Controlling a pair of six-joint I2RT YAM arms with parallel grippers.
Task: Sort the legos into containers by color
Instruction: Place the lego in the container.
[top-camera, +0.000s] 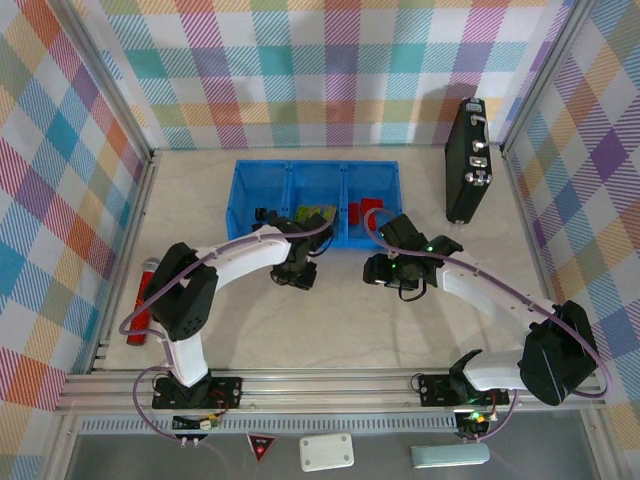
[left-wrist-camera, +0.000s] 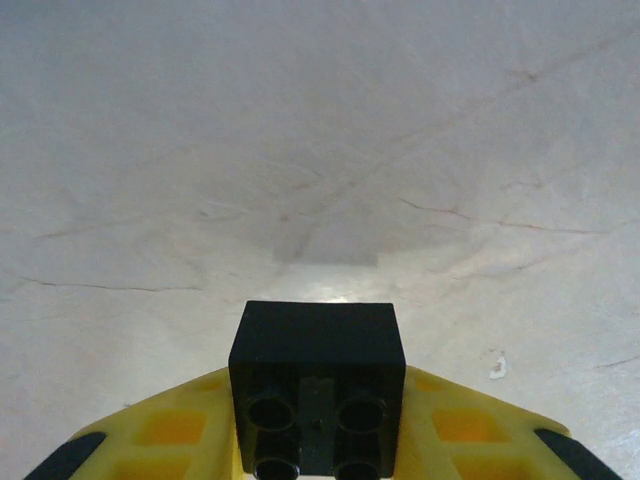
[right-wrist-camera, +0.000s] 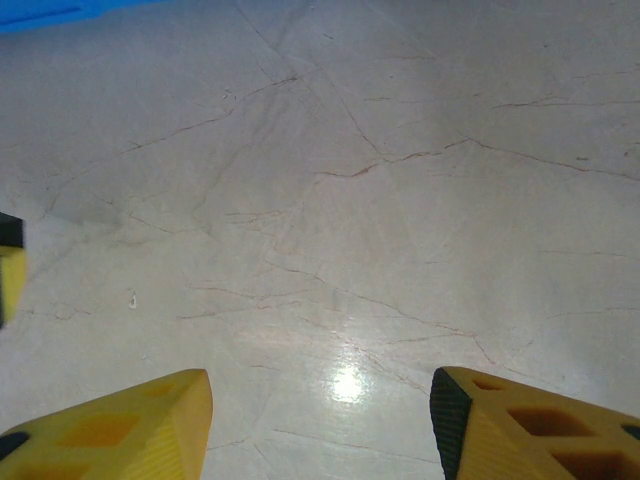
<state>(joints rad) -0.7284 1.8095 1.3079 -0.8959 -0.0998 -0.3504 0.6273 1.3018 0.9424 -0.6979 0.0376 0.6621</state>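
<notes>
A black lego cube (left-wrist-camera: 316, 345) sits clamped between the yellow fingers of my left gripper (left-wrist-camera: 316, 430), its top studs facing the camera, just above the pale table. From above, the left gripper (top-camera: 297, 271) hangs just in front of the blue tray (top-camera: 242, 190). The tray's three containers hold black pieces (top-camera: 262, 213) on the left, lime-green legos (top-camera: 315, 214) in the middle and red legos (top-camera: 366, 209) on the right. My right gripper (right-wrist-camera: 320, 420) is open over bare table, nothing between its fingers; seen from above, the right gripper (top-camera: 384, 271) is close to the left one.
A tall black case with silver latches (top-camera: 467, 160) stands at the back right. A red-and-silver cylinder (top-camera: 140, 300) lies at the left edge by the left arm. A corner of the blue tray (right-wrist-camera: 40, 12) shows in the right wrist view.
</notes>
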